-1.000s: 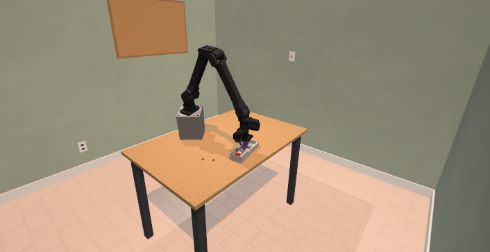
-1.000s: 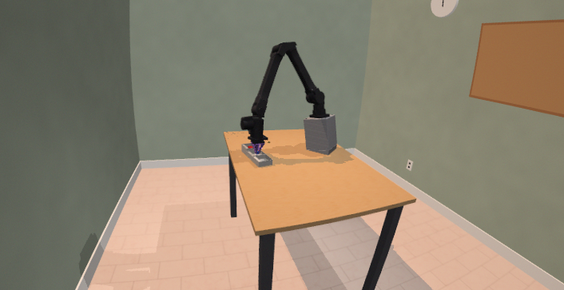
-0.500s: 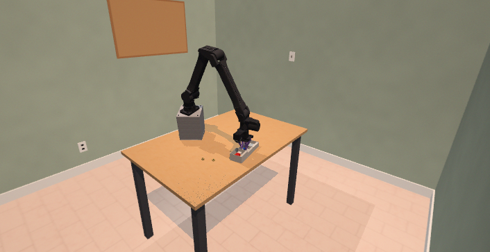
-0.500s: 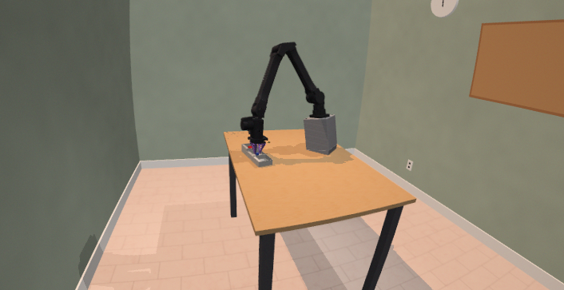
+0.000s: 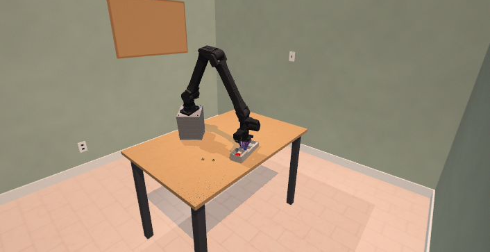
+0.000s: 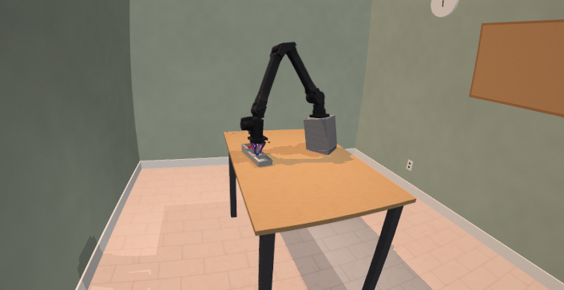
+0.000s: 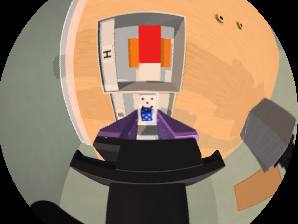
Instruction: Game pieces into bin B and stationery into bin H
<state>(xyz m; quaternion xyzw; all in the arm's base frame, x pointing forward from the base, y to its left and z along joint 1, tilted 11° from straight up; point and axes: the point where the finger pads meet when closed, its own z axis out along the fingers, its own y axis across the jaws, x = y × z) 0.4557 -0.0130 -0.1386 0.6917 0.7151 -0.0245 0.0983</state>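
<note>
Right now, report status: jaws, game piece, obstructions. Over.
Jaws partly open, gripping nothing. Blue die loose between them, above the bin next to bin H. Nothing blocking the drop.

i see a bare orange wooden tabletop (image 5: 194, 177) carrying a grey block pedestal (image 5: 190, 127) near its back edge, a grey two-compartment bin tray (image 5: 243, 158) near the right edge, and two tiny brass-coloured bits (image 5: 207, 158) just left of the tray.
</note>
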